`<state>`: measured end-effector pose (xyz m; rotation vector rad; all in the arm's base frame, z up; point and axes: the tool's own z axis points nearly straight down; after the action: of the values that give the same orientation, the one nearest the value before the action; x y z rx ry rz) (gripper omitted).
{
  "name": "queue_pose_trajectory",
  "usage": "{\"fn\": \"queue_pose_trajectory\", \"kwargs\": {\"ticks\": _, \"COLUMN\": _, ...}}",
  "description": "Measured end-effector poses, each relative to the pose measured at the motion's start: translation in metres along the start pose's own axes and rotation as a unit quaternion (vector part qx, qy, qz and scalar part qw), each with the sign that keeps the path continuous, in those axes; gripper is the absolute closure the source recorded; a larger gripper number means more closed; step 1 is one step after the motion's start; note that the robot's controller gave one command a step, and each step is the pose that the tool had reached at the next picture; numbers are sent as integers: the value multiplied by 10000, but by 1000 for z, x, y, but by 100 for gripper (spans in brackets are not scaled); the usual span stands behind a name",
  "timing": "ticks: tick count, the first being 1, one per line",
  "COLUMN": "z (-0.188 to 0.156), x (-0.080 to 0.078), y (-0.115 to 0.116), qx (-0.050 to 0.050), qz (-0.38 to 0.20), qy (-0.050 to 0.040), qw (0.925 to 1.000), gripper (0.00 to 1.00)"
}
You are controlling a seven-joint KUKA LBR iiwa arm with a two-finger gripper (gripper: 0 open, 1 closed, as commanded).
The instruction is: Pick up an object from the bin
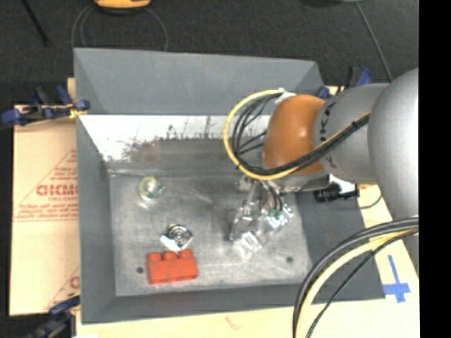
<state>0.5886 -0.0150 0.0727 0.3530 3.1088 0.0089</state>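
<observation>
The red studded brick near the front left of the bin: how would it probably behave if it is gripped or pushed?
The red brick looks like rigid moulded plastic, so it should probably stay stiff and feel light. Its broad, flat body lies on the bin floor, so it would likely slide, not roll.

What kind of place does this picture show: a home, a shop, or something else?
Most likely a robotics laboratory set up for bin-picking trials. A robot arm has its end effector inside a grey metal bin, which holds odd loose things: a red toy brick, a small clear ball.
</observation>
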Motion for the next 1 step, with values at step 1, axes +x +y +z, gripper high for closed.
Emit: {"fn": "queue_pose_trajectory", "kwargs": {"ticks": 1, "z": -29, "x": 22, "y": 9, "qx": 30, "qz": 221, "qy": 53, "qw": 9997, "gripper": 0}}
